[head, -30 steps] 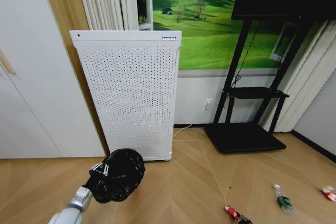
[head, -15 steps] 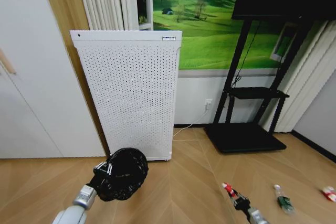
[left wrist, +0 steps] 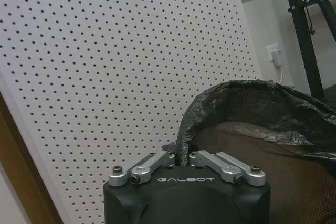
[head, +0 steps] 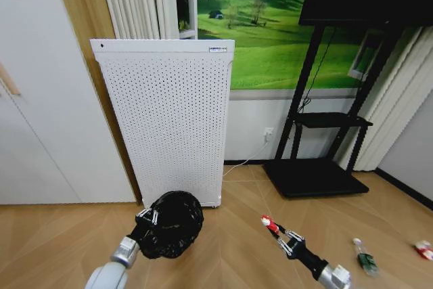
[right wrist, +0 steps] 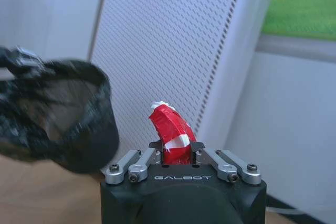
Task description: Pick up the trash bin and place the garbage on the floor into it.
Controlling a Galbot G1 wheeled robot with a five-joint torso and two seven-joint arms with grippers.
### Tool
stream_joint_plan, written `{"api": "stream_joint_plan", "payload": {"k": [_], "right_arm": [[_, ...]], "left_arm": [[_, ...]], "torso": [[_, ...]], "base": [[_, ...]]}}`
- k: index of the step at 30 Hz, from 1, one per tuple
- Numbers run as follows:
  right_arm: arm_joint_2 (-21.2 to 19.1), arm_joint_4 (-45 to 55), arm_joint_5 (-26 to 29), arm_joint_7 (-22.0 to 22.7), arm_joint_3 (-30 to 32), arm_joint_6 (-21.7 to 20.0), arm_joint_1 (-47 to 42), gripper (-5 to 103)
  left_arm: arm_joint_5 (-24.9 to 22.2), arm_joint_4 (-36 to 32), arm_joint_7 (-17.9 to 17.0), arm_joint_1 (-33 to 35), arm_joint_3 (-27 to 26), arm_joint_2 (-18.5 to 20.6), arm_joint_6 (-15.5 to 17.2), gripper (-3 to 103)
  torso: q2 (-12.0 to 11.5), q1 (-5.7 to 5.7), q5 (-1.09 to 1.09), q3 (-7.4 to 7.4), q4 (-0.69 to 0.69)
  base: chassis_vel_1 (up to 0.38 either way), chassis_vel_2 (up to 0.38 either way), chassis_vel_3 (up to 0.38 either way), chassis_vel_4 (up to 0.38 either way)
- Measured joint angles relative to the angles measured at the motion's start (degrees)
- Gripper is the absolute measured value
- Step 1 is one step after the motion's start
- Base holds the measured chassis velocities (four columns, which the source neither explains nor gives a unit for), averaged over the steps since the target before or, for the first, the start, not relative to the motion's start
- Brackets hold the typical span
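In the head view the trash bin [head: 174, 233], small, black and lined with a crinkled black bag, hangs above the wooden floor. My left gripper [head: 149, 220] is shut on its rim [left wrist: 185, 129]. To its right, my right gripper [head: 277, 231] is shut on a red-and-white packet [head: 268, 223], held in the air apart from the bin. In the right wrist view the packet [right wrist: 169, 128] sticks up between the fingers, with the bin's open mouth [right wrist: 58, 114] beyond it. A small clear bottle [head: 365, 259] and a red-and-white wrapper [head: 424, 249] lie on the floor at the far right.
A tall white perforated appliance [head: 169, 120] stands directly behind the bin. A black TV stand [head: 316, 175] occupies the back right, with a cable running from the wall socket down to the white appliance. White cabinet doors [head: 40, 113] line the left side.
My right gripper has risen into view with the red-and-white packet and moved left toward the bin. My left arm has carried the bin a little to the right.
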Motion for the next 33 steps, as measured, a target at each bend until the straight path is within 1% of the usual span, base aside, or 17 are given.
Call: {"api": "stream_joint_plan", "payload": {"k": [1,4,8,9,10,12,13,16,19,22,23,25,27,28,29,32,33], "right_arm": [[0.4,2.5,-0.9,-0.5,-1.3,0.1,1.1,25],[0.2,6.0,-0.7,-0.9,-3.4,-0.1,2.8,25],[-0.2,7.1,-0.5,-1.5,-4.9,0.0,4.4,25],[-0.3,7.0,-0.5,-1.9,-6.7,0.7,6.1,25],[-0.3,7.0,-0.5,-1.9,-6.7,0.7,6.1,25],[0.2,4.9,-0.8,-2.3,-10.6,1.6,9.4,25],[0.2,4.9,-0.8,-2.3,-10.6,1.6,9.4,25],[1.7,1.0,-1.5,-2.7,-15.3,2.7,14.0,25],[2.4,-0.8,-1.7,-2.8,-17.2,3.1,16.1,25],[4.5,-4.8,-1.5,-2.8,-22.6,3.3,22.3,25],[4.5,-4.8,-1.5,-2.8,-22.6,3.3,22.3,25],[6.3,-7.6,-1.4,-2.4,-26.8,3.2,27.0,25],[6.7,-8.2,-1.4,-2.2,-27.7,3.2,28.0,25],[7.9,-9.7,-1.4,-1.8,-30.1,2.7,30.5,25],[7.9,-9.7,-1.4,-1.8,-30.1,2.7,30.5,25],[9.9,-12.1,-1.7,-1.5,-34.0,2.2,33.9,25],[9.9,-12.1,-1.7,-1.5,-34.0,2.2,33.9,25]], "left_arm": [[0.1,0.7,-0.3,-0.2,0.9,-0.6,-0.1,6],[0.5,1.9,-0.5,-1.2,2.4,-1.2,-0.1,6],[0.4,2.8,-0.6,-2.4,3.8,-1.5,0.0,6],[0.4,4.1,-0.8,-3.6,5.1,-2.1,0.1,6],[0.4,4.1,-0.8,-3.6,5.1,-2.1,0.1,6],[0.8,6.6,-1.0,-5.5,7.6,-4.0,0.1,6],[0.8,6.6,-1.0,-5.5,7.6,-4.0,0.1,6],[1.9,8.7,-1.1,-6.8,10.4,-6.2,0.4,6],[2.4,9.5,-1.1,-7.3,11.4,-7.0,0.6,6],[3.5,11.6,-1.2,-8.7,13.4,-8.6,0.8,6],[3.5,11.6,-1.2,-8.7,13.4,-8.6,0.8,6],[4.0,12.7,-1.3,-9.4,14.1,-9.3,0.8,6],[4.0,12.8,-1.3,-9.5,14.2,-9.4,0.8,6],[4.0,12.9,-1.3,-9.8,14.3,-9.4,0.9,6],[4.0,12.9,-1.3,-9.8,14.3,-9.4,0.9,6],[4.0,12.9,-1.3,-10.0,14.3,-9.2,1.0,6],[4.0,12.9,-1.3,-10.0,14.3,-9.2,1.0,6]], "torso": [[0.0,0.00,0.00,0.00,0.02],[0.0,0.00,-0.01,0.00,0.02],[0.0,0.00,0.00,0.00,0.01],[0.0,0.00,0.00,0.00,0.00],[0.0,0.00,0.00,0.00,0.00],[0.0,0.00,-0.01,0.00,0.01],[0.0,0.00,-0.01,0.00,0.01],[0.0,0.00,0.00,0.00,0.00],[0.0,0.00,0.00,0.00,0.00],[0.0,0.00,0.00,0.01,0.00],[0.0,0.00,0.00,0.01,0.00],[0.0,0.00,0.00,0.01,0.02],[0.0,0.00,0.00,0.01,0.02],[0.0,0.00,-0.01,0.01,0.01],[0.0,0.00,-0.01,0.01,0.01],[0.0,0.00,-0.01,0.00,0.01],[0.0,0.00,-0.01,0.00,0.01]], "base": [[0.000,0.000,0.000,0.000],[0.000,0.000,0.000,0.000],[0.000,0.000,0.000,0.000],[0.000,0.000,0.000,0.000],[0.000,0.000,0.000,0.000],[0.000,0.000,0.000,0.000],[0.000,0.000,0.000,0.000],[0.000,0.000,0.000,0.000],[0.000,0.000,0.000,0.000],[0.000,0.000,0.000,0.000],[0.000,0.000,0.000,0.000],[0.000,0.000,0.000,0.000],[0.000,0.000,0.000,0.000],[0.000,0.000,0.000,0.000],[0.000,0.000,0.000,0.000],[0.000,0.000,0.000,0.000],[0.000,0.000,0.000,0.000]]}}
